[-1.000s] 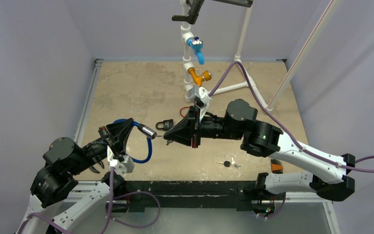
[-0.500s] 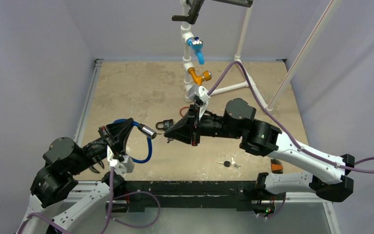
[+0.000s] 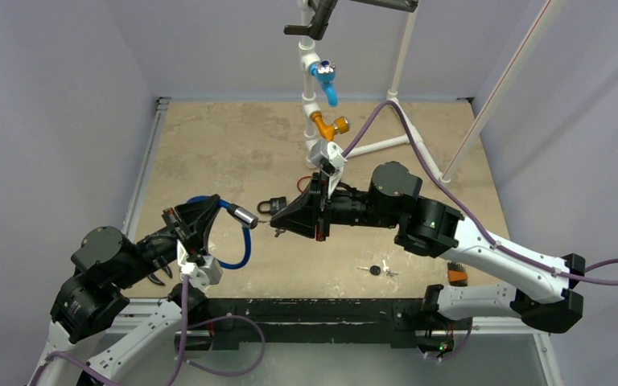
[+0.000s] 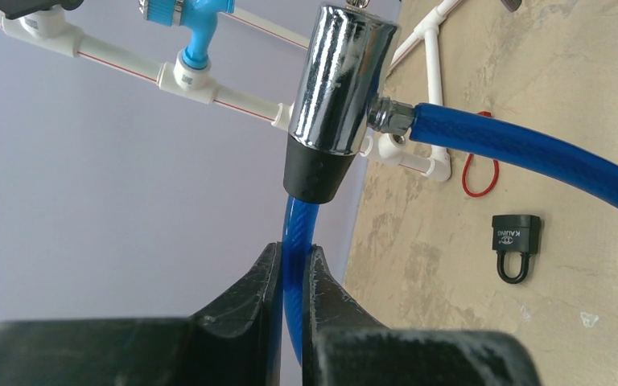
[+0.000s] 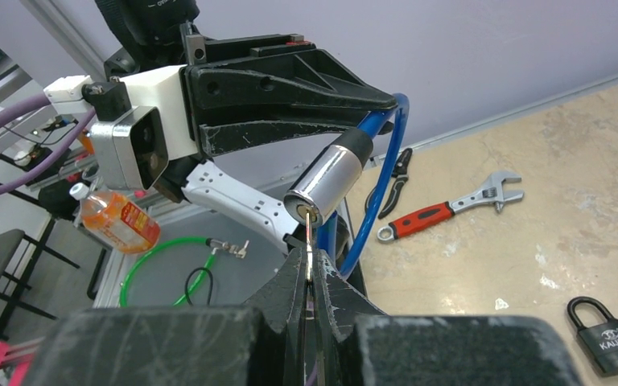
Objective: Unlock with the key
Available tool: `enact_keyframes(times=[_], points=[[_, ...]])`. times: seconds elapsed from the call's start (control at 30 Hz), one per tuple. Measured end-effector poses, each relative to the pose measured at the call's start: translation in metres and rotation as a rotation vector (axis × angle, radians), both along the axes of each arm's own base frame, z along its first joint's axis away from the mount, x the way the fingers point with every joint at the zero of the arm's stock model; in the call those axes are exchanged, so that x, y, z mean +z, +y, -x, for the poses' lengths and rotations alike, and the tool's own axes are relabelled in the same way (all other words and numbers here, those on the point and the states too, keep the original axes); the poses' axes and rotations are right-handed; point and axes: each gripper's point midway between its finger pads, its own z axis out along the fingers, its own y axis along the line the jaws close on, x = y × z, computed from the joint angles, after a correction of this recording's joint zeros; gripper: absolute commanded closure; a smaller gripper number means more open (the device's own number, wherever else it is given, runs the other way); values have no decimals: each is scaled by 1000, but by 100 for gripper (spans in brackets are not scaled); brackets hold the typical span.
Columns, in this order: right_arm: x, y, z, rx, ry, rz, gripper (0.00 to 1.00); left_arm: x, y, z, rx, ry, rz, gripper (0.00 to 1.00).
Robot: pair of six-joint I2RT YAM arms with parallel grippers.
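A cable lock with a chrome cylinder (image 3: 245,215) (image 4: 339,80) (image 5: 326,181) and a blue cable (image 3: 241,251) (image 4: 294,241) is held above the table. My left gripper (image 3: 199,217) (image 4: 292,265) is shut on the blue cable just below the cylinder's black collar. My right gripper (image 3: 278,230) (image 5: 309,269) is shut on a thin silver key (image 5: 309,233). The key's tip sits in the keyhole on the cylinder's end face. In the top view the two grippers face each other over the table's front middle.
A small black padlock (image 3: 273,206) (image 4: 517,241) (image 5: 607,342) lies on the table behind the grippers, near a red ring (image 4: 479,165). More keys (image 3: 378,270) lie near the front edge. A red-handled wrench (image 5: 442,213) and pliers (image 5: 394,173) lie at the left. A white pipe stand (image 3: 315,104) with taps rises at the back.
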Motion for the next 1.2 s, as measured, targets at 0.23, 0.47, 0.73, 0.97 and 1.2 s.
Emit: enact_keyframes(times=[0.23, 0.47, 0.73, 0.97, 1.2], points=[[-5, 1, 2, 16, 7, 3, 100, 0, 0, 0, 0, 0, -1, 100], [-4, 1, 2, 14, 8, 1, 100, 0, 0, 0, 0, -1, 0, 100], [-4, 1, 2, 11, 12, -1, 100, -2, 0, 2, -4, 6, -5, 100], [-7, 4, 1, 9, 34, -14, 100, -4, 1, 2, -2, 10, -8, 100], [-10, 5, -2, -11, 49, -14, 100, -5, 3, 1, 7, 14, -11, 100]])
